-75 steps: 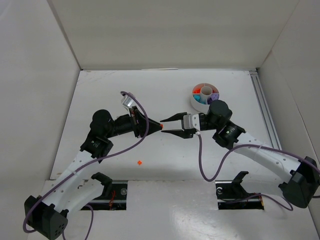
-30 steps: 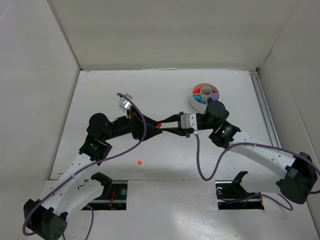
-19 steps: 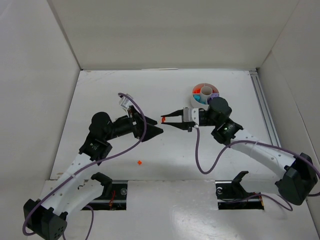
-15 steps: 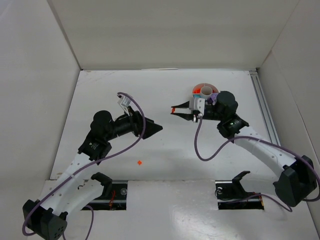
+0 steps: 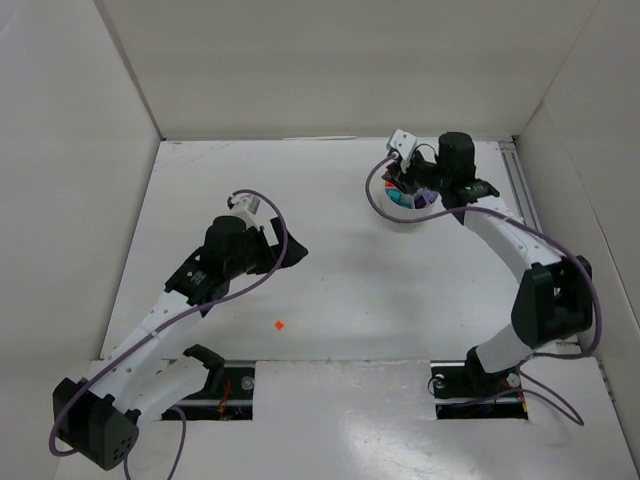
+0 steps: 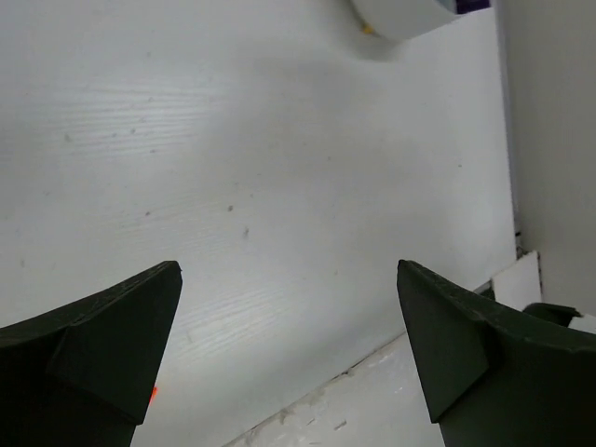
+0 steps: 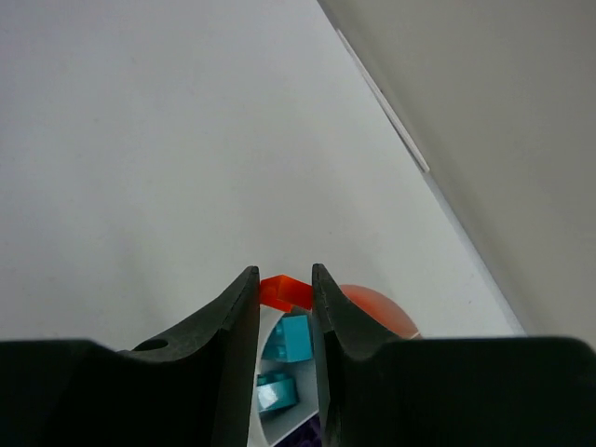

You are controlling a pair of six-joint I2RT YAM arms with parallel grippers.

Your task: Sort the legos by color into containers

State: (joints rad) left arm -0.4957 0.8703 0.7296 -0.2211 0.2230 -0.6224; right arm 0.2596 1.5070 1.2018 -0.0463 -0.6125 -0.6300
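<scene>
Two arms have parted after the handover; my left gripper (image 5: 288, 254) has let go and drawn back, jaws wide and empty; a loose orange brick (image 5: 279, 325) lies on the table (image 5: 350, 290) near it; my right gripper (image 7: 284, 276), nearly closed, now pinches the red-orange brick (image 7: 282, 291) over the white divided dish (image 5: 398, 212); I judge only the drop remains.

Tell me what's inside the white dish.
Teal bricks lie in one wedge of the dish, something orange-red in another, purple bits in a third. The right claw, shut on an orange brick, covers the rest.
</scene>
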